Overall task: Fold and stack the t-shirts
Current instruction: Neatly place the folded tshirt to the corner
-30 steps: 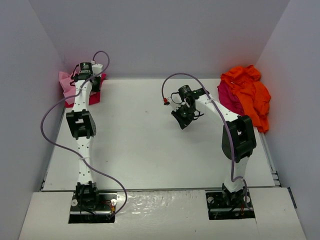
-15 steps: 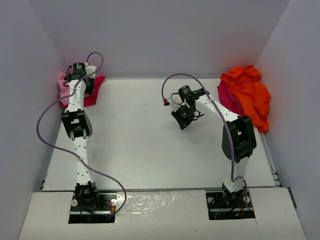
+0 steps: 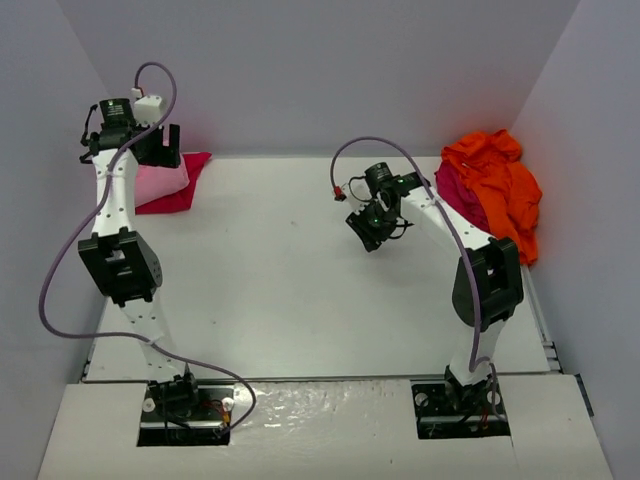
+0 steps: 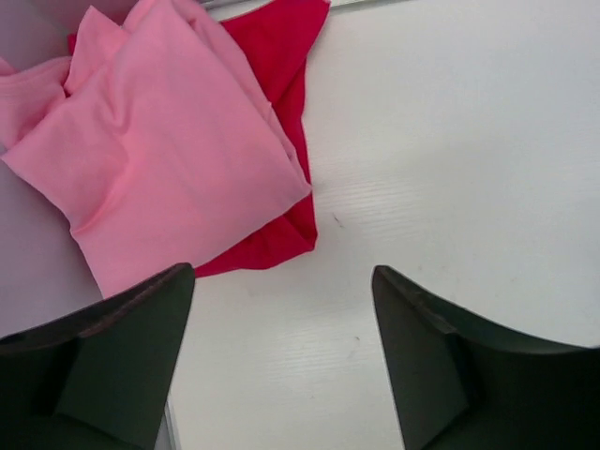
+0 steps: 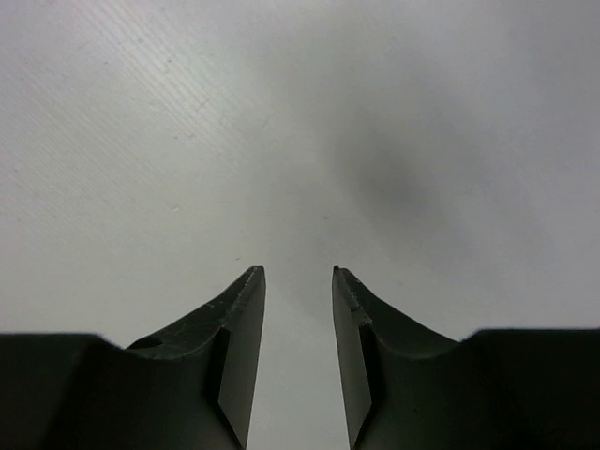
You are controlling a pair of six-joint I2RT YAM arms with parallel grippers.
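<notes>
- Left hand (image 4: 281, 277): spread wide, empty, above the table's (image 3: 280, 290) far-left corner, where the pink t-shirt (image 4: 178, 159) lay folded on the red t-shirt (image 4: 281, 56).
- Right hand (image 5: 297, 274): narrow gap, gripping nothing.
- Far-right corner: orange t-shirt (image 3: 495, 175) heaped over the crimson t-shirt (image 3: 455, 195).
- Risk: a pinch there might drag both tangled shirts.
- Count: four t-shirts, one per colour.

Overhead rear view, wrist views near table (image 3: 280, 290)

1. I can read no text, number, brand or sign in my three views.
2. The pink t-shirt (image 4: 169, 141) and the red t-shirt (image 4: 281, 47) under it show me only plain cloth.
</notes>
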